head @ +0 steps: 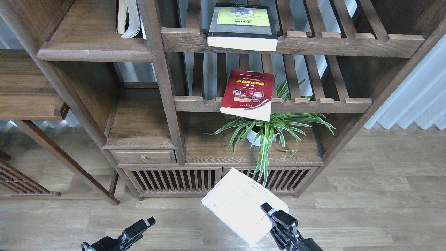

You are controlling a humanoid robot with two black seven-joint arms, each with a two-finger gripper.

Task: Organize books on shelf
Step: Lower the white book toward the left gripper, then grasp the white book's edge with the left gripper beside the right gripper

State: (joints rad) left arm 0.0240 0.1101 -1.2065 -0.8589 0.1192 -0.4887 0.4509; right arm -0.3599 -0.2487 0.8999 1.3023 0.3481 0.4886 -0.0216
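Note:
My right gripper [270, 213] is shut on the pale lavender-white book [240, 205] and holds it flat in the air in front of the cabinet doors, low in the middle. The dark red book [248, 93] lies on the middle slatted shelf, overhanging its front rail. The thick yellow-green and black book [242, 26] lies on the upper slatted shelf. The solid dark plank shelf [94, 48] is at the upper left. My left gripper [144, 225] is low at the bottom left, empty and far from the books; its fingers cannot be told apart.
Cream-beige books with fanned pages [128, 18] stand at the right end of the plank shelf. A potted spider plant [268, 130] sits on the cabinet top under the red book. A small drawer [143, 157] and slatted doors [174, 181] are below. White curtain [414, 90] at right.

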